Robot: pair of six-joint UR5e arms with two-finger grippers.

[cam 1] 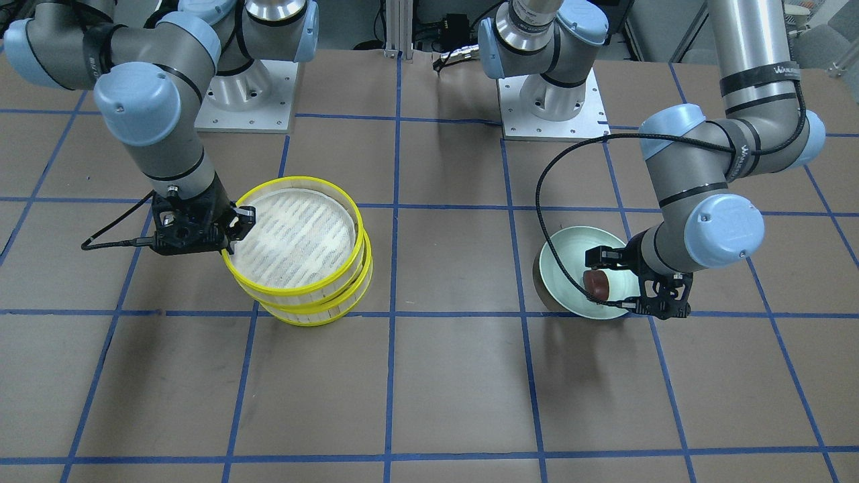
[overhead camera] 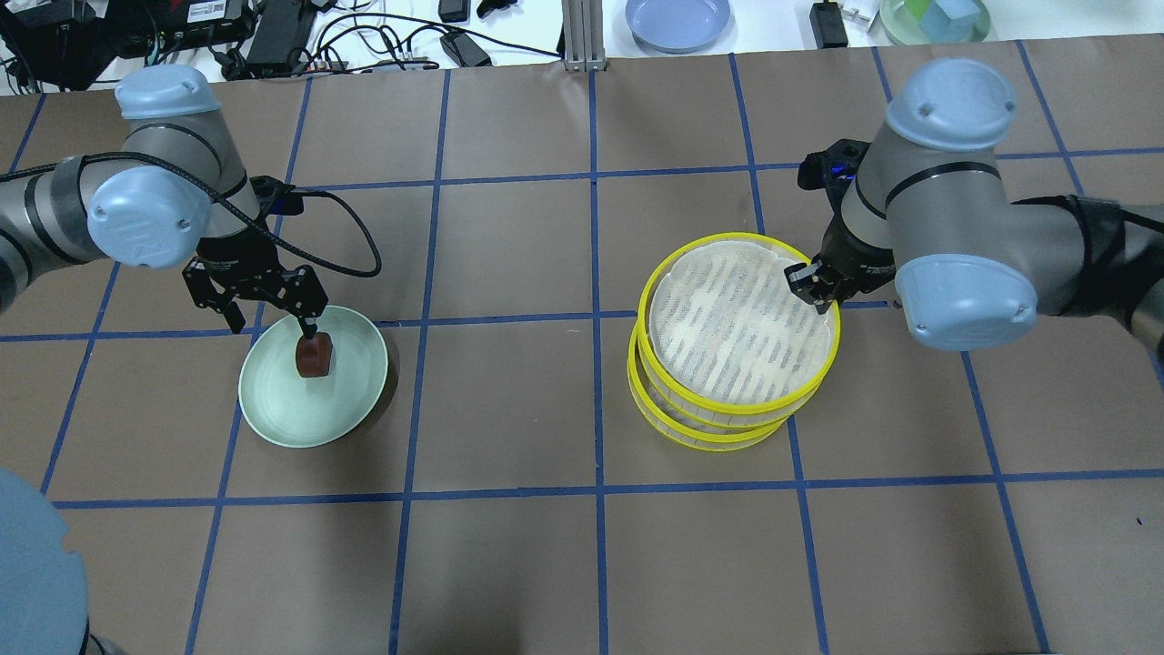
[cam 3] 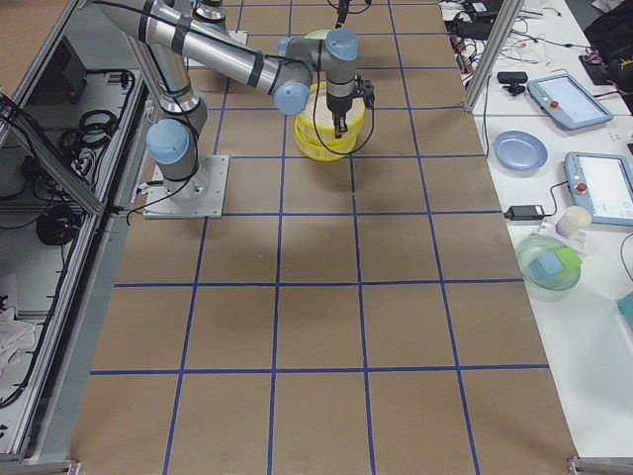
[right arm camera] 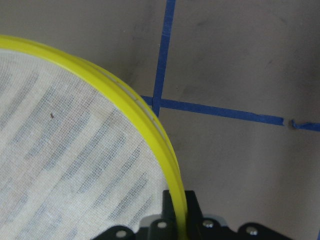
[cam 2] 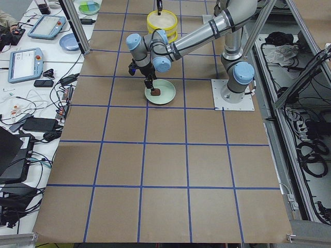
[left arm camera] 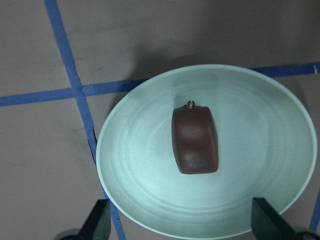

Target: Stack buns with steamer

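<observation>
The dark reddish-brown bun (overhead camera: 314, 357) lies on the mint-green plate (overhead camera: 282, 409) on the table's left half. My left gripper (overhead camera: 271, 320) hangs open just above the plate; in the left wrist view its fingertips (left arm camera: 97, 217) stand wide apart with the bun (left arm camera: 195, 140) ahead of them. The yellow-rimmed steamer (overhead camera: 741, 332) is a stack of tiers with white mesh floors on the right half. My right gripper (overhead camera: 812, 282) is shut on the top tier's rim (right arm camera: 165, 150). That tier sits skewed on the ones below. The cream-white bun is out of sight.
Blue tape lines grid the brown table. A blue plate (overhead camera: 677, 20), a green bowl (overhead camera: 932, 18) and cables lie beyond the far edge. The two arm bases (cam 1: 551, 100) stand at the robot's side.
</observation>
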